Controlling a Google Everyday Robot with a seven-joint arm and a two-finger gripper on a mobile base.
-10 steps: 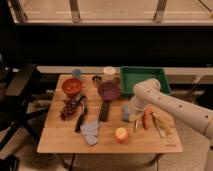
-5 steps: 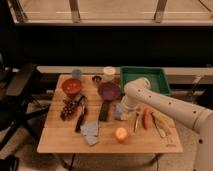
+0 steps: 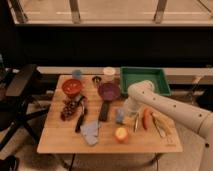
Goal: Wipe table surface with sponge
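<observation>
The small blue sponge (image 3: 120, 116) lies on the light wooden table (image 3: 55, 140), right of centre, just below the purple bowl. My white arm reaches in from the right and bends down at the elbow. Its gripper (image 3: 127, 109) hangs low over the table at the sponge's upper right edge, shut. Whether it touches the sponge I cannot tell. The sponge rests flat on the wood.
A green tray (image 3: 144, 80) stands at the back right. A purple bowl (image 3: 108, 91), red bowl (image 3: 71, 86), cups, grapes (image 3: 67, 107), a black bar (image 3: 104, 110), a grey-blue cloth (image 3: 91, 132), an orange fruit (image 3: 121, 134) and utensils (image 3: 159, 125) crowd the top. An office chair (image 3: 20, 85) stands left.
The arm has moved slightly left, the gripper staying close to the sponge. The sponge has shifted left along with the gripper.
</observation>
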